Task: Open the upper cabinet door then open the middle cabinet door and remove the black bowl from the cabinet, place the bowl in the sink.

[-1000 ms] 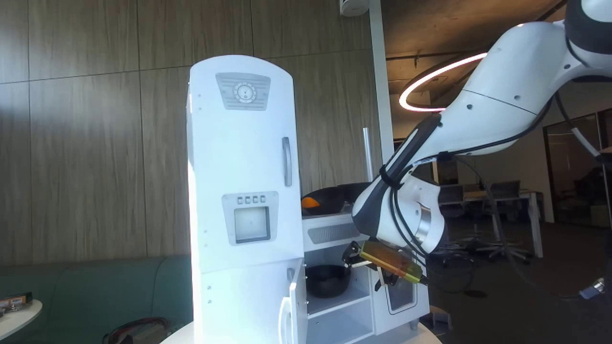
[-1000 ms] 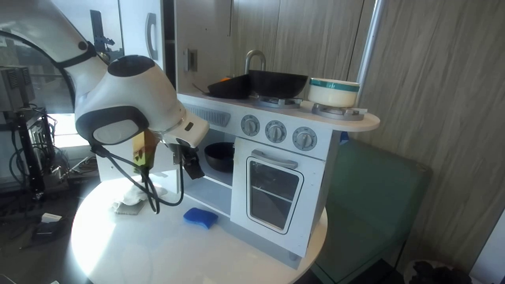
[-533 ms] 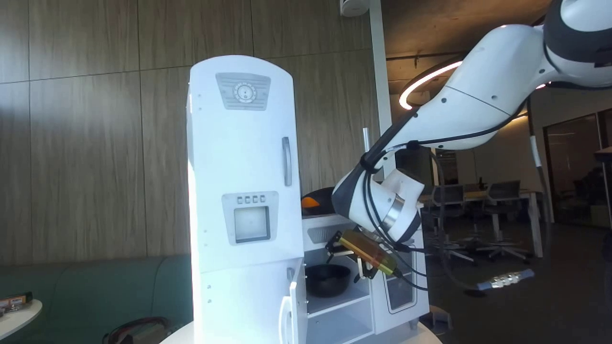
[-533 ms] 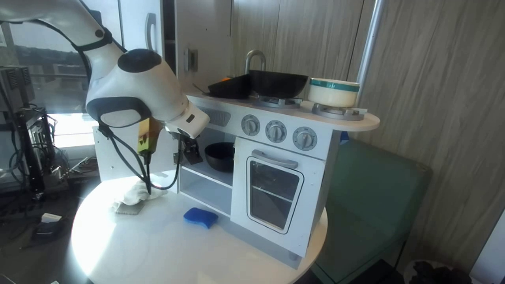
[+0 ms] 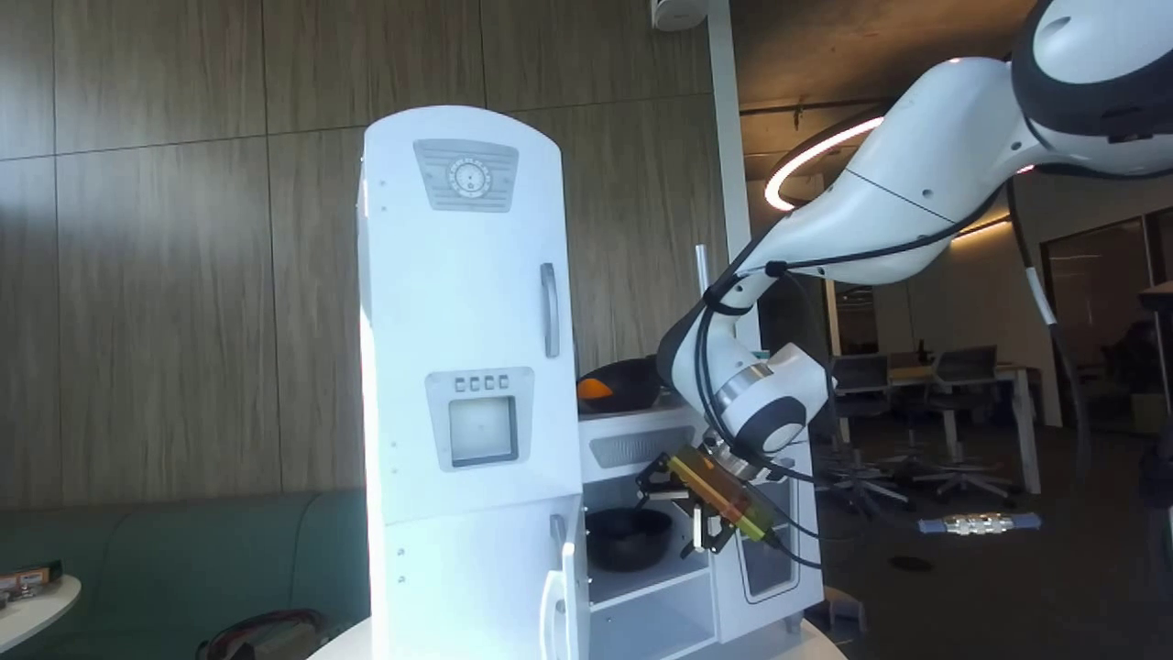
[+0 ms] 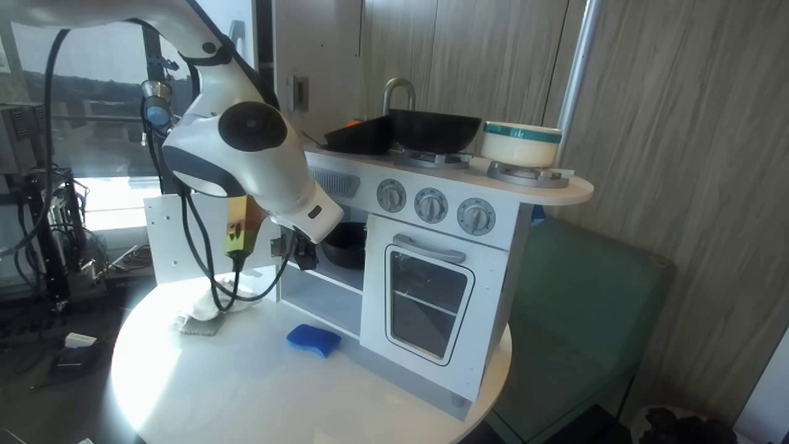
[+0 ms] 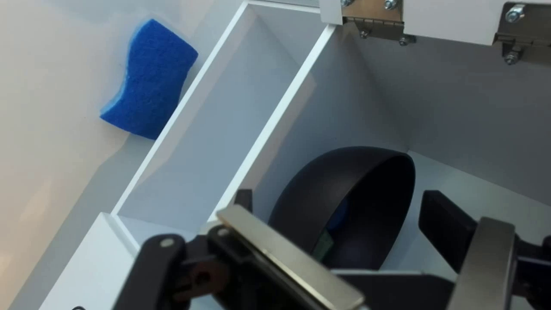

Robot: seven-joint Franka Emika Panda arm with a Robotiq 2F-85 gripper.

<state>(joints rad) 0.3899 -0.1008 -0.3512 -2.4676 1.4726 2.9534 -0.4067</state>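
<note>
I have the claw (image 7: 340, 206) at the mouth of the upper bay (image 7: 434, 86), jaws spread wide, gripping nothing. Black bowl (image 7: 370, 202) sits on that bay's shelf (image 7: 335, 116), near the fingertips; wrist view frames it between the two fingers. On the view's right I see a gap to the finger; on the left the finger crosses in front of the bowl, so I can't tell if they touch. Bits of blue and green inside it, too dim to identify. In an exterior view the toy kitchen (image 6: 373, 283) stands across the back of the round table (image 6: 246, 394) to its right edge, middle cabinet door (image 6: 160, 243) swung out toward the left edge. Blue sponge (image 6: 311, 340) just in front of the kitchen's base; white cloth (image 6: 196, 306) nearer the left edge.
</note>
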